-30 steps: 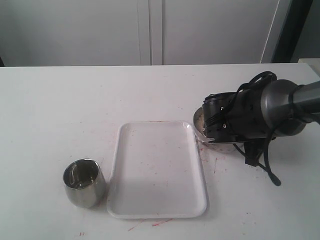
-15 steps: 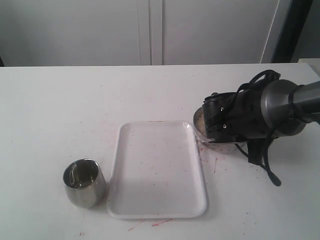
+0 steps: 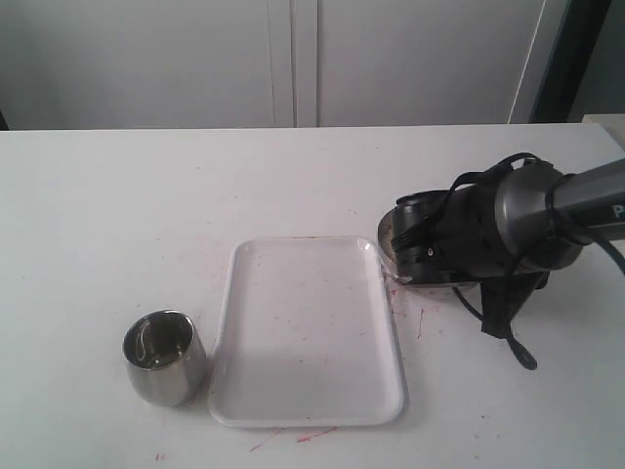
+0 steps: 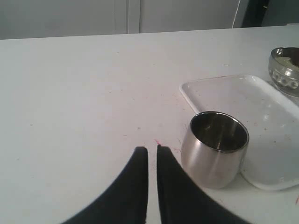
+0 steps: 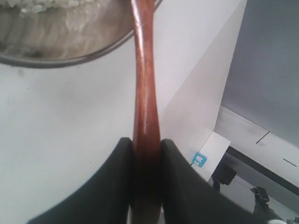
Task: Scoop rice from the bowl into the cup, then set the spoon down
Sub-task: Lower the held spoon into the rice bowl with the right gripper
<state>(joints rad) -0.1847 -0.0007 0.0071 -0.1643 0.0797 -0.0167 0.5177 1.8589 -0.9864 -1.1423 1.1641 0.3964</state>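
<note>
The steel cup (image 3: 164,357) stands at the front left of the table, and no rice shows inside it. My right gripper (image 5: 146,142) is shut on the handle of the reddish-brown spoon (image 5: 145,79). That handle runs over the rim of the steel bowl (image 5: 70,56), and the spoon's head is out of view. Off-white rice (image 5: 37,4) lies in the bowl. In the exterior view my right arm's wrist (image 3: 459,239) covers most of the bowl (image 3: 386,239). My left gripper (image 4: 152,149) is slightly open and holds nothing, low over the table beside the cup (image 4: 216,147).
A white rectangular tray (image 3: 308,332) lies between the cup and the bowl, with the bowl touching its far right corner. Black cables (image 3: 508,322) hang from my right arm down to the table. Red specks dot the table and the tray.
My right wrist has turned and dropped a little over the bowl, still gripping the spoon. The cup and the tray have stayed put.
</note>
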